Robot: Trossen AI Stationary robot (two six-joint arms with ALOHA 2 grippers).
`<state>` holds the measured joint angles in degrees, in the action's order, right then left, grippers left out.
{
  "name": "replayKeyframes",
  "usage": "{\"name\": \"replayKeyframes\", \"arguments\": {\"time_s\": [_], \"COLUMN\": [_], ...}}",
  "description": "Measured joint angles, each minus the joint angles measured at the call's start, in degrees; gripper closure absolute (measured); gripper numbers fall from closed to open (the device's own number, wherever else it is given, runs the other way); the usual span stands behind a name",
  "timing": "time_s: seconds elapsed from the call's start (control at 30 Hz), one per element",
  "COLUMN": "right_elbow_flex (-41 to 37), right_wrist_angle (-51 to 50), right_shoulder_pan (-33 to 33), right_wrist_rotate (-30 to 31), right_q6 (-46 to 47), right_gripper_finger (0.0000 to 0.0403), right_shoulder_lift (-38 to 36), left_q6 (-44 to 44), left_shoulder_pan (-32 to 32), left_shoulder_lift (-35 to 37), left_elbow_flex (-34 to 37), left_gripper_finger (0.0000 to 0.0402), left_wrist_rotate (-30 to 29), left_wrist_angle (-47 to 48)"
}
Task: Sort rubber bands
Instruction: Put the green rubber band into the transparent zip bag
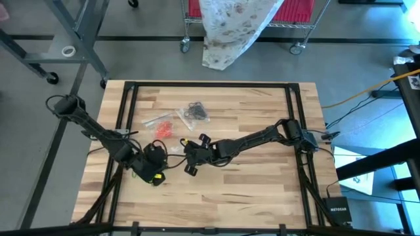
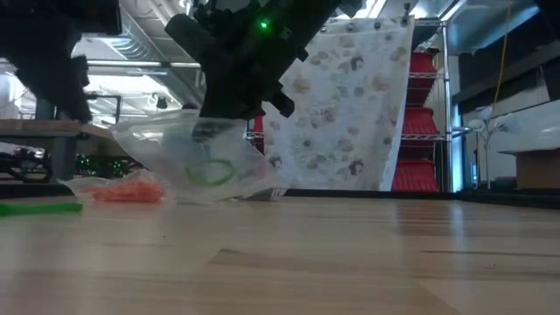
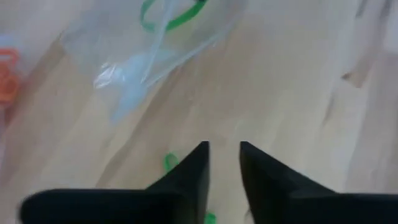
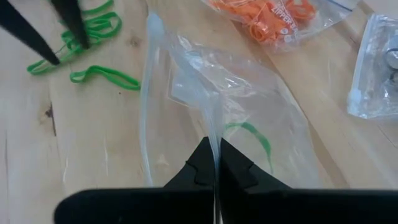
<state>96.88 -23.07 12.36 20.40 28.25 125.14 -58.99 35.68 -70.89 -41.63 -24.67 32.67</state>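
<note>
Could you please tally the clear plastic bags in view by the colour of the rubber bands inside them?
Green-band bag, pinched by the right tool: 1
Orange-band bag: 1
Black-band bag: 1
Total: 3 bags

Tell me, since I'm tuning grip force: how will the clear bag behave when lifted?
Probably floppy: the clear bag sags and creases from the shut right gripper pinching its edge. Likely very light, holding one green band. The glossy film may slip, so a firm pinch seems wise.
</note>
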Motion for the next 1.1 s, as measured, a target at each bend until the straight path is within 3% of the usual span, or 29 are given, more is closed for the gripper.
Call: {"name": "replayKeyframes", "arguments": {"time_s": [0.2,0.37,0.5,0.67,0.97,1.1], "right_elbow_flex": [0.0,0.0,0.0,0.0,0.0,0.0], "right_wrist_angle": [-1.38,-1.17,-1.18,-1.18,-0.94,-0.95], "right_shoulder_pan": [0.02,0.0,0.07,0.04,0.02,0.04], "right_wrist_rotate": [0.06,0.14,1.01,1.09,1.63,1.63], "right_q6": [-0.02,-0.45,-0.66,-1.53,-2.93,-3.04], "right_gripper_finger": [0.0403,0.0403,0.0403,0.0403,0.0403,0.0403], "right_shoulder_lift": [0.0,0.0,0.0,0.0,0.0,0.0], "left_q6": [-5.05,-6.62,-4.63,-7.18,-9.55,-5.91], "left_shoulder_pan": [-0.02,0.52,0.87,0.53,0.55,0.66], "left_shoulder_lift": [-4.38,-9.32,-12.83,-16.04,-15.87,-15.14], "left_elbow_flex": [0.0,0.07,0.02,0.04,6.09,5.95], "left_gripper_finger": [0.0244,0.0217,0.022,0.023,0.0235,0.0287], "left_wrist_rotate": [0.04,0.24,2.72,2.89,2.8,2.9], "left_wrist_angle": [5.63,5.94,0.73,2.72,-6.08,-6.48]}}
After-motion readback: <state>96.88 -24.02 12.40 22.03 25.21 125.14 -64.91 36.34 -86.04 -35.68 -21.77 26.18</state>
